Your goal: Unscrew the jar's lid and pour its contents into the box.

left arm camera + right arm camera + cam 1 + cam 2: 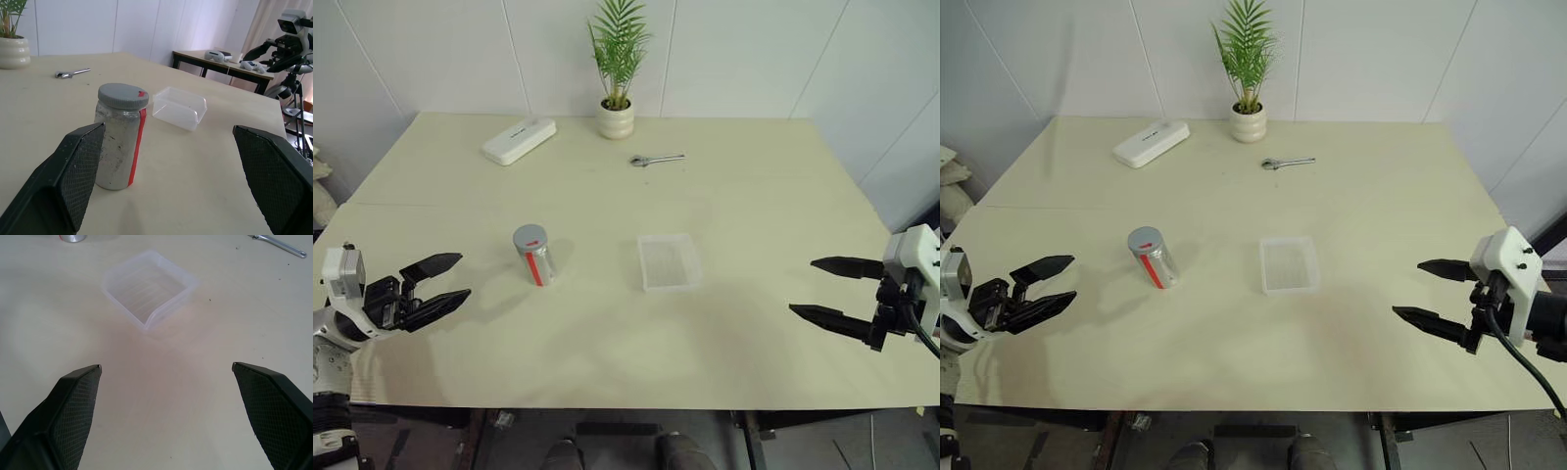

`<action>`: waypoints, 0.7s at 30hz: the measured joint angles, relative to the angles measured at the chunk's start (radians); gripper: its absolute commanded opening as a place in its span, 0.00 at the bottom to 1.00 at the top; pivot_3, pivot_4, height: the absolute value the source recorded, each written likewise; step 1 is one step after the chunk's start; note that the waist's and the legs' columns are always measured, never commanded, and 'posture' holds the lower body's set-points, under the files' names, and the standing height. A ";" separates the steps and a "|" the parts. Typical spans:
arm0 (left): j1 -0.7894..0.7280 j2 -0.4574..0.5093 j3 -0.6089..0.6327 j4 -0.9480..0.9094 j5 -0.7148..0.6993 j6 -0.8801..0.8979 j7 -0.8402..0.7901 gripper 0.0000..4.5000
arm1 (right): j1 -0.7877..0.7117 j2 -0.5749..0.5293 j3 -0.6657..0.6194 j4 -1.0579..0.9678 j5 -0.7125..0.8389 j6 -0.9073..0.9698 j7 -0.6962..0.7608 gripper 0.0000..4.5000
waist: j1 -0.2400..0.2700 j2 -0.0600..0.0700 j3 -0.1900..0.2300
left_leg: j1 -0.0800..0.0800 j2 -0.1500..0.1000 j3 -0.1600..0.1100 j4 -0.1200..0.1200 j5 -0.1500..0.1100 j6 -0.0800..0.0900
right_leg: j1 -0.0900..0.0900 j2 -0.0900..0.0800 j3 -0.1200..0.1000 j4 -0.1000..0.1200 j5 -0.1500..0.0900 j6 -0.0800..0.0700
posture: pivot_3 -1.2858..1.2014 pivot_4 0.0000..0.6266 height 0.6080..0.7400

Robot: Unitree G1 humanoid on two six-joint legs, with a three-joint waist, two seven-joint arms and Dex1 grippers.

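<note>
Pale yellow worktop [607, 333] carries everything. Nearest, at about eight o'clock from its middle, the left gripper [445, 284] hovers over the near-left part with its black fingers [433, 264] spread wide and nothing between them. Opposite, at about four o'clock, the right gripper [832, 291] hangs by the near-right edge, its fingers [847, 266] also wide apart and empty.

A little farther in, left of the middle, the jar [537, 260] stands upright with the grey lid [530, 238] screwed on and a red stripe down its side; the glass is clouded and whatever is inside cannot be made out. It sits near the left fingertips but apart from them. At three o'clock from the jar, well apart from it, the clear plastic box [669, 261] lies flat and open.

Farther back, at roughly twelve o'clock, lies a small metal wrench [656, 159]. Beyond it a potted plant [617, 108] stands against the wall, with a white oblong case [519, 140] at its nine o'clock.
</note>
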 measured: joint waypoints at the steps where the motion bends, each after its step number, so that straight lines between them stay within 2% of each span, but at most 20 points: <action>1: 0.000 0.000 0.000 0.000 0.000 -0.001 0.000 0.99 | -0.005 0.000 0.000 0.000 0.001 0.000 -0.001 1.00 | 0.000 0.000 0.000 | 0.000 0.000 0.000 0.000 0.000 0.000 | 0.000 0.000 0.000 0.000 0.000 0.000 | 0.52 0.24 1.00; 5: -0.005 -0.004 0.002 0.003 0.001 -0.019 0.002 0.99 | -0.035 0.000 0.001 0.000 0.012 0.001 -0.005 1.00 | 0.001 0.000 0.000 | 0.000 0.000 0.000 0.000 0.000 0.000 | 0.000 0.000 0.000 0.000 0.000 0.000 | 0.52 0.24 1.00; 8: 0.005 -0.041 0.005 -0.016 0.001 -0.031 0.034 0.99 | -0.036 0.000 0.008 0.001 0.010 0.000 -0.010 1.00 | 0.003 0.000 0.000 | 0.000 0.000 0.000 0.000 0.000 0.000 | 0.000 0.000 0.000 0.000 0.000 0.000 | 0.52 0.24 1.00; 11: 0.046 -0.106 0.016 -0.091 0.004 -0.058 0.124 0.99 | -0.072 0.000 0.050 0.000 0.016 0.001 -0.024 1.00 | 0.000 0.000 0.000 | 0.000 0.000 0.000 0.000 0.000 0.000 | 0.000 0.000 0.000 0.000 0.000 0.001 | 0.52 0.24 1.00; 16: 0.154 -0.229 0.021 -0.319 0.003 -0.078 0.307 0.99 | -0.111 0.016 0.143 -0.027 0.035 0.004 -0.050 1.00 | 0.003 0.000 0.000 | 0.000 0.000 0.000 0.001 0.000 0.000 | 0.001 0.000 0.001 0.001 0.000 0.001 | 0.52 0.24 1.00; 21: 0.209 -0.307 0.020 -0.472 0.022 -0.082 0.497 0.99 | -0.137 0.032 0.209 -0.050 0.059 0.010 -0.055 1.00 | 0.011 -0.001 0.000 | 0.000 0.000 0.000 0.003 0.000 0.000 | 0.002 0.000 0.001 0.000 0.001 0.002 | 0.52 0.24 1.00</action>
